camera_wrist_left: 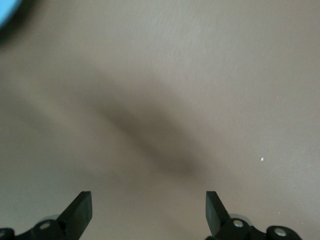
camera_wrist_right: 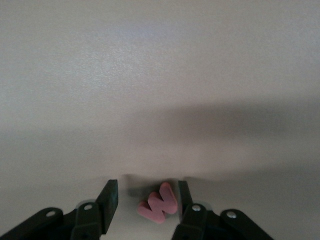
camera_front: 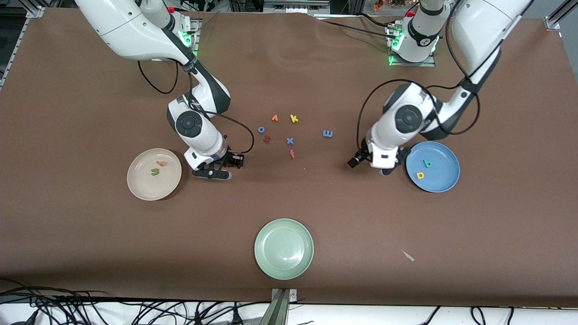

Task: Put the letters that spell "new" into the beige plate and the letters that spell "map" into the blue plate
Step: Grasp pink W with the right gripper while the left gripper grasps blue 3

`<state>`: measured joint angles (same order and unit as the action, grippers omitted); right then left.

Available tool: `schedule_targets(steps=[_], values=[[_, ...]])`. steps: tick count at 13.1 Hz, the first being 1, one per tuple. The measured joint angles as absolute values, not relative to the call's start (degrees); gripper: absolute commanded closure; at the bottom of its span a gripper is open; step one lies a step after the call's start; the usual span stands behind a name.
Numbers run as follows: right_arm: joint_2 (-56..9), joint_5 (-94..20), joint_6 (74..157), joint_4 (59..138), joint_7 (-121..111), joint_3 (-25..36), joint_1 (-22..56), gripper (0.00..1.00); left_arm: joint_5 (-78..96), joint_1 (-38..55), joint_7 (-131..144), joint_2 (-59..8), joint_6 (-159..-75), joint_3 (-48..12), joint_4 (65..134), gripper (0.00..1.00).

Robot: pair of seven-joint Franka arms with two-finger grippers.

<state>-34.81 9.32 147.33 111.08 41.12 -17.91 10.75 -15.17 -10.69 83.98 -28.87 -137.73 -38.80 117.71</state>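
The right tool [camera_wrist_right: 145,200] hangs low over the desk [camera_front: 90,234] beside the beige plate [camera_front: 137,185], fingers parted around the w [camera_wrist_right: 157,204]. The left tool [camera_wrist_left: 149,212], wide open, moves quickly by the blue plate [camera_front: 445,180].

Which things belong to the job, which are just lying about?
Job: beige plate, n, e; blue plate, p, a; m on table; w between right hand fingers; left hand by blue plate.
Lying about: green plate, o, v, k, x, red f, another red letter.
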Motion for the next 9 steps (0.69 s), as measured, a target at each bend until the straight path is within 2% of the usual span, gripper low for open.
schedule_targets(steps=[6, 8, 9], values=[[-34.9, 9.4, 147.4, 112.7, 45.2, -17.9, 10.8, 0.46, -27.9, 0.6, 118.6, -30.2, -138.3, -38.9, 119.7, 0.0], [-34.8, 9.4, 147.4, 112.8, 45.9, -17.9, 10.8, 0.59, -31.9, 2.5, 125.6, -32.2, -138.7, -38.9, 119.9, 0.03], [-34.8, 9.4, 147.4, 112.8, 46.1, -17.9, 10.8, 0.7, -33.4, 2.9, 127.8, -33.4, -139.0, -38.9, 119.9, 0.06]])
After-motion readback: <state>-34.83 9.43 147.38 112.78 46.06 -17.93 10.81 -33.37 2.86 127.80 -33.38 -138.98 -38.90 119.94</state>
